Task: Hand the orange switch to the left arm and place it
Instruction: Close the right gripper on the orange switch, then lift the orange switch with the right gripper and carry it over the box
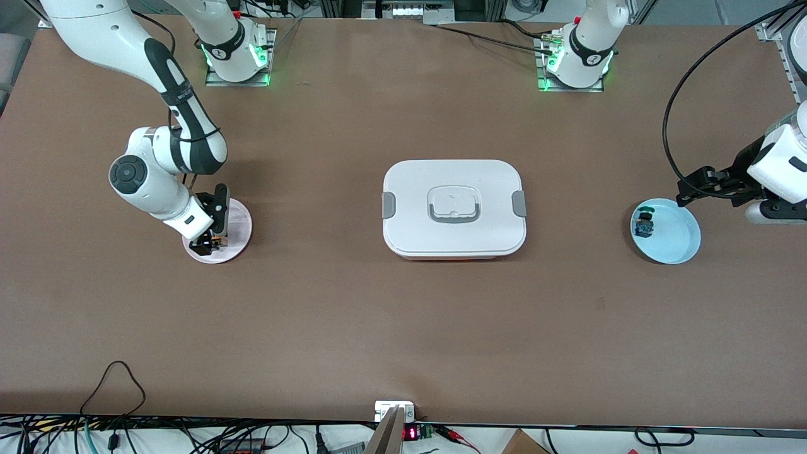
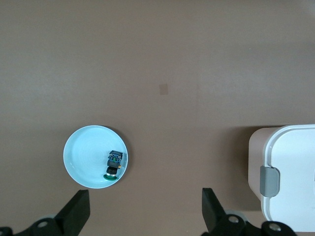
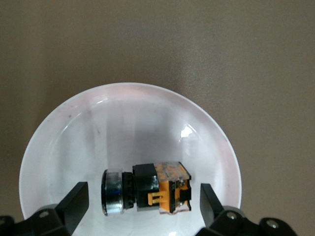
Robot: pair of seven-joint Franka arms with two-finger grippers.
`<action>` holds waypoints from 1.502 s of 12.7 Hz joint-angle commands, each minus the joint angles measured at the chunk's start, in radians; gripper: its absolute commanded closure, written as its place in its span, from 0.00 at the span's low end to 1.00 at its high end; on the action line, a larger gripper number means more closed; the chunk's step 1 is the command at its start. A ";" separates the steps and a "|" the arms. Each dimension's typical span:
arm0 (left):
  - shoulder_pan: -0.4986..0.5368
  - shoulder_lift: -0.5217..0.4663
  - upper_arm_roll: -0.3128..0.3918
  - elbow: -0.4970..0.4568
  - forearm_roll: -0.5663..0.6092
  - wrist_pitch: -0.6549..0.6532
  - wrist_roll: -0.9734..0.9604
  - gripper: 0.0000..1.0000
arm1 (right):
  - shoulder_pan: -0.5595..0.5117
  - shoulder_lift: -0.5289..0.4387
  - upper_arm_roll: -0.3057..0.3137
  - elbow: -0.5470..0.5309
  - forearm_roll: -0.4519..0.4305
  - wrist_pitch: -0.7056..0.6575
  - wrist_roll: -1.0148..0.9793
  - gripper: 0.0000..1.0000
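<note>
The orange switch [image 3: 147,189] lies on its side in a pale pink plate [image 1: 236,236], toward the right arm's end of the table. My right gripper [image 1: 211,239] is low over that plate, open, with one finger on each side of the switch and not touching it [image 3: 140,206]. My left gripper [image 1: 693,186] is open and empty, up in the air just beside the light blue plate [image 1: 678,236]; its fingers [image 2: 76,211] frame bare table. The white lidded box [image 1: 454,208] stands mid-table between the two plates.
A black switch with blue-green markings [image 1: 644,224] lies in the light blue plate [image 2: 81,157] toward the left arm's end. The box corner with a grey latch [image 2: 269,181] shows in the left wrist view. Cables run along the table's front edge.
</note>
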 commanded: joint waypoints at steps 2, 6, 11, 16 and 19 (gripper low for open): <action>0.008 -0.007 -0.009 0.005 0.016 0.003 -0.005 0.00 | -0.004 0.012 0.004 0.012 0.006 0.009 -0.022 0.31; 0.009 -0.004 -0.009 0.005 0.016 0.003 -0.005 0.00 | -0.009 0.000 0.004 0.015 0.009 0.002 -0.016 0.85; 0.009 -0.004 -0.009 0.003 0.016 0.003 -0.005 0.00 | -0.013 -0.066 -0.004 0.246 0.019 -0.398 -0.016 0.99; 0.009 -0.005 -0.009 0.003 0.016 0.001 -0.005 0.00 | -0.012 -0.146 -0.018 0.577 0.009 -0.921 0.016 1.00; 0.009 -0.009 -0.009 0.003 0.016 0.001 -0.007 0.00 | -0.012 -0.254 -0.024 0.663 -0.031 -1.084 0.068 1.00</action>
